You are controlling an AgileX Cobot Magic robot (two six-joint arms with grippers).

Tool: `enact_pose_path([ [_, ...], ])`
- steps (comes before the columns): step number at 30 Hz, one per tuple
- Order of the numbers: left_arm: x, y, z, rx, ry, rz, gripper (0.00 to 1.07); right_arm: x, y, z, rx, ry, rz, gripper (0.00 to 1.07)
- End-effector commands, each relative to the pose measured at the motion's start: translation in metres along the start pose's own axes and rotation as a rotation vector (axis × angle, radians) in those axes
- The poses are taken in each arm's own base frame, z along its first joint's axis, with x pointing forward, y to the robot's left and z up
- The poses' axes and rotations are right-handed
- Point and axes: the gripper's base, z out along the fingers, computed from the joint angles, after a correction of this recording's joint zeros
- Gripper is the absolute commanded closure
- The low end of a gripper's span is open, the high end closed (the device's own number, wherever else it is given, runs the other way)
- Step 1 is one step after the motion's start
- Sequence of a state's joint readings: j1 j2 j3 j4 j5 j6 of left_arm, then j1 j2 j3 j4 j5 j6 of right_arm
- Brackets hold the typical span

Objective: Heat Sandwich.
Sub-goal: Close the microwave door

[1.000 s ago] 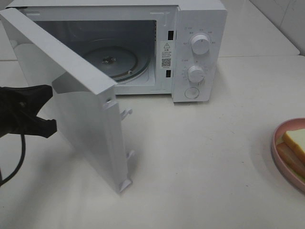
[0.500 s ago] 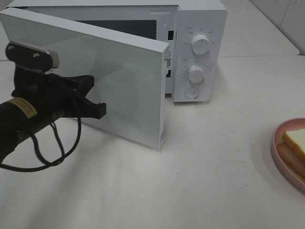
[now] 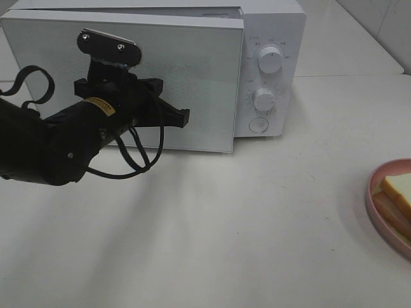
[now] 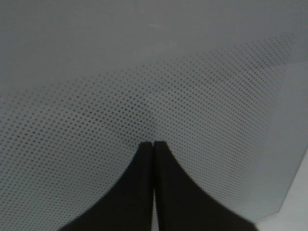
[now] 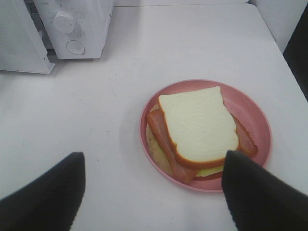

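Observation:
The sandwich, white bread with a mostly reddish-pink filling, lies on a pink plate; it also shows at the right edge of the exterior view. My right gripper is open and empty, hovering over the near side of the plate. The white microwave stands at the back. Its door is swung almost closed. My left gripper is shut, and its fingertips press against the door's dotted front.
The microwave's two dials and round button are on its right panel. The microwave corner shows in the right wrist view. White tabletop lies between the microwave and the plate.
The microwave door has swung from wide open to almost closed. My left arm has moved right and back, following the door.

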State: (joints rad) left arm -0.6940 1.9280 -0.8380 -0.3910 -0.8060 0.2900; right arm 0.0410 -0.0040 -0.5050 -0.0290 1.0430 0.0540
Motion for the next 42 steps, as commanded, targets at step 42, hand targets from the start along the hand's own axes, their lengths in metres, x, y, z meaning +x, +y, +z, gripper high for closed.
enact_pose_path([
  [42, -0.015, -0.042, -0.03, 0.226, 0.343, 0.031, 0.88, 0.002, 0.0, -0.003, 0.009, -0.027, -0.006, 0.32],
])
